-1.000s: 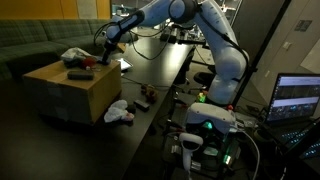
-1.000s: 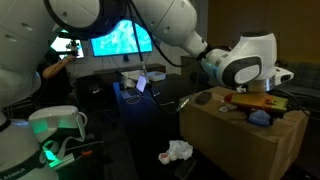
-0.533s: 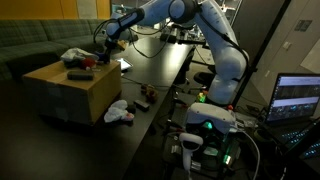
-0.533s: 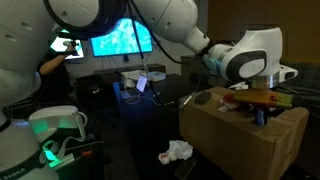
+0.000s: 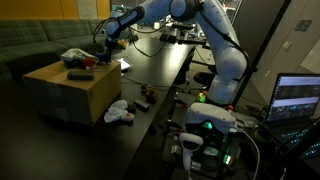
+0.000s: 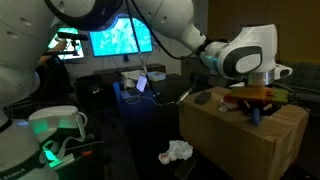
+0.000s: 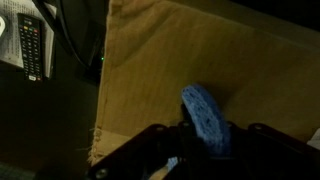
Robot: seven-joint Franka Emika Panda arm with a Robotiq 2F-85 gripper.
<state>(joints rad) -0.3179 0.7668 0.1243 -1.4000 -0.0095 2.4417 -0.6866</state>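
My gripper (image 7: pixel 207 138) is shut on a blue spongy piece (image 7: pixel 202 110), which stands on edge between the dark fingers above the top of a cardboard box (image 7: pixel 150 70). In an exterior view the gripper (image 6: pixel 258 103) hangs low over the box (image 6: pixel 225 135) with the blue piece (image 6: pixel 257 115) under it, touching or just above the box top. A red and yellow part is mounted on the gripper. From the far side the gripper (image 5: pixel 107 59) reaches over the box (image 5: pixel 70 92).
On the box lie a white crumpled bag (image 5: pixel 72 55) and a dark reddish object (image 5: pixel 80 73). A white crumpled cloth (image 5: pixel 118 112) lies on the table beside the box. A remote control (image 7: pixel 30 45) lies beyond the box edge. A lit laptop (image 5: pixel 297 98) stands by the robot base.
The jaws have closed on the blue piece, which lay flat on the box and now stands on edge between the fingers. The arm has hardly shifted.
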